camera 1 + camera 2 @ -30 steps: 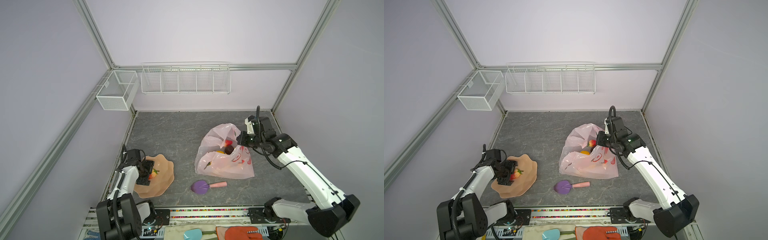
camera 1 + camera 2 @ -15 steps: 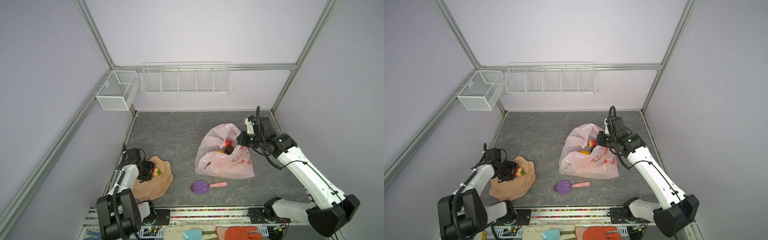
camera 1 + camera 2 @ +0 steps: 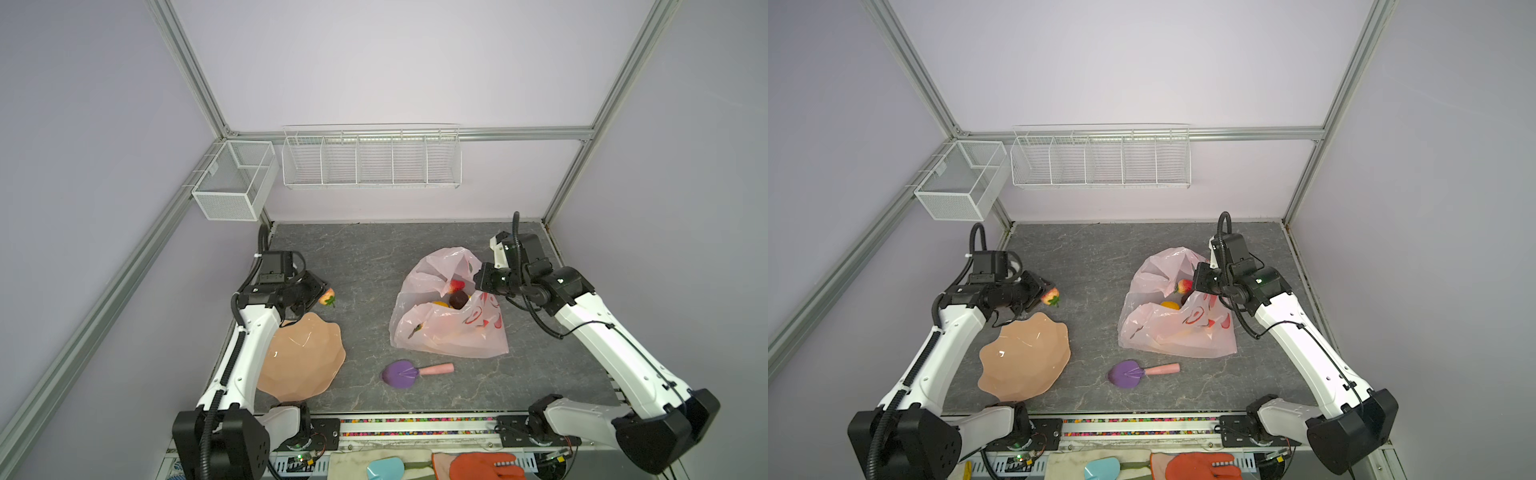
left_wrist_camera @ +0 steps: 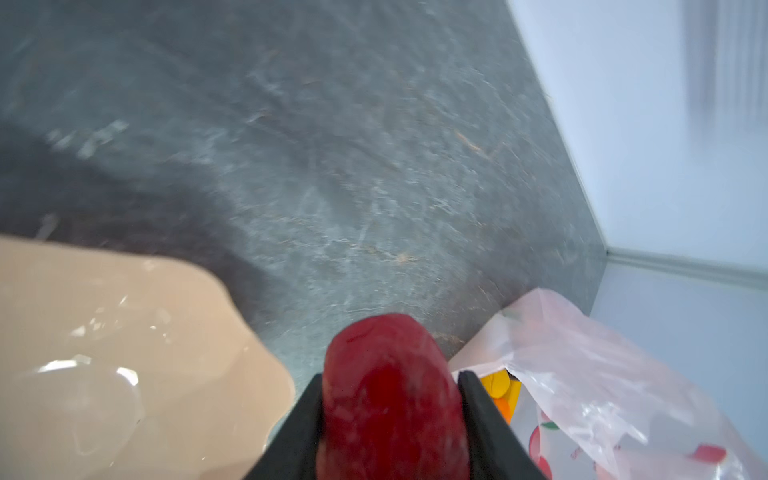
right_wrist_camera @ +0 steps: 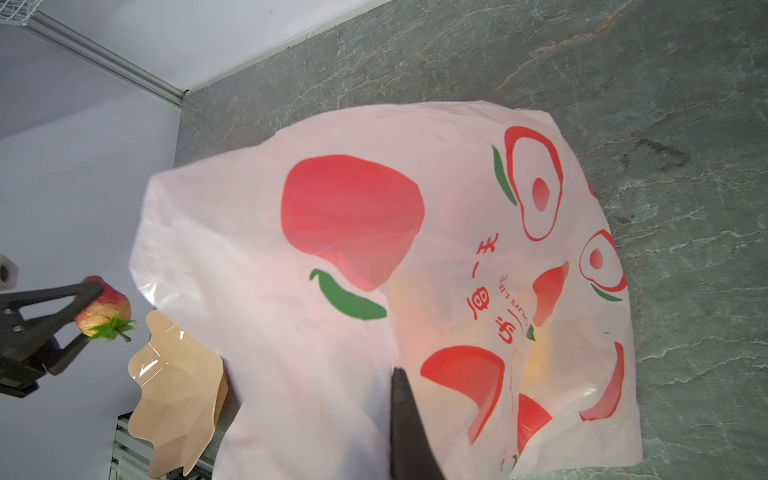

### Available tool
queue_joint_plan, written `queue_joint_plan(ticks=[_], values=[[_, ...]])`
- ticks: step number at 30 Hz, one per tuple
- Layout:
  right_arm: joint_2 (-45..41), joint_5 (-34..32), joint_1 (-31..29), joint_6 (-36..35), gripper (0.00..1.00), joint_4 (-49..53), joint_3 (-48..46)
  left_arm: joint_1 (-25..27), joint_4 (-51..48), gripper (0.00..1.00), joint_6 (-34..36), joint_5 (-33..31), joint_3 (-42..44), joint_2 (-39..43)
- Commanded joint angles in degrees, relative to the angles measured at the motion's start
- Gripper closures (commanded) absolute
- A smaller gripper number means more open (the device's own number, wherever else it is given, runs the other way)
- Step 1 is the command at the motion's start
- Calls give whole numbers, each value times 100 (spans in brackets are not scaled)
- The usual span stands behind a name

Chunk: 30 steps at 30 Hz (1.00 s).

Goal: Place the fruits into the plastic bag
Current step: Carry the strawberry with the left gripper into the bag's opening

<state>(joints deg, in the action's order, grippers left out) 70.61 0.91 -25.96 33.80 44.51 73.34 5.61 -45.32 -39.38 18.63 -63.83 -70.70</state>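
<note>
Left wrist view: the left gripper [image 4: 388,376] is partly closed on a strawberry [image 4: 390,399], one jaw on either side, firmly enough to carry it. In both top views the fruit hangs just beyond the peach bowl [image 3: 299,357], which holds nothing, so this looks to be the last fruit outstanding. Mid-table, the purple scoop [image 3: 401,372] lies apart. Further right, the plastic bag [image 3: 449,332] rests on the table with a second strawberry [image 3: 456,286], a dark ball [image 3: 458,299] and yellow fruit [image 3: 440,304] inside. The right gripper [image 3: 478,283] is clamped on the bag's rim, apparently to keep the mouth raised for the drop.
</note>
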Motion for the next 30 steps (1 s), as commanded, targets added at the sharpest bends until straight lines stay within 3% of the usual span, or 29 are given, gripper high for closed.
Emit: queue_joint_plan(ticks=[1,7,15,22,30], values=[[14,-52,29,-76,94,68,93,770,-714,68,1419,-408,-713,-561],[14,-73,32,-88,94,88,94,2307,-1406,71,3287,-1367,-2129,-1613],[7,-96,31,-111,94,147,97,3701,-1602,76,5197,-1545,-2995,-2216],[32,-91,29,-148,94,224,130,4393,-1948,76,5930,-1981,-3498,-2931],[56,-48,36,-148,94,259,159,4619,-1995,76,6099,-2084,-4219,-3809]])
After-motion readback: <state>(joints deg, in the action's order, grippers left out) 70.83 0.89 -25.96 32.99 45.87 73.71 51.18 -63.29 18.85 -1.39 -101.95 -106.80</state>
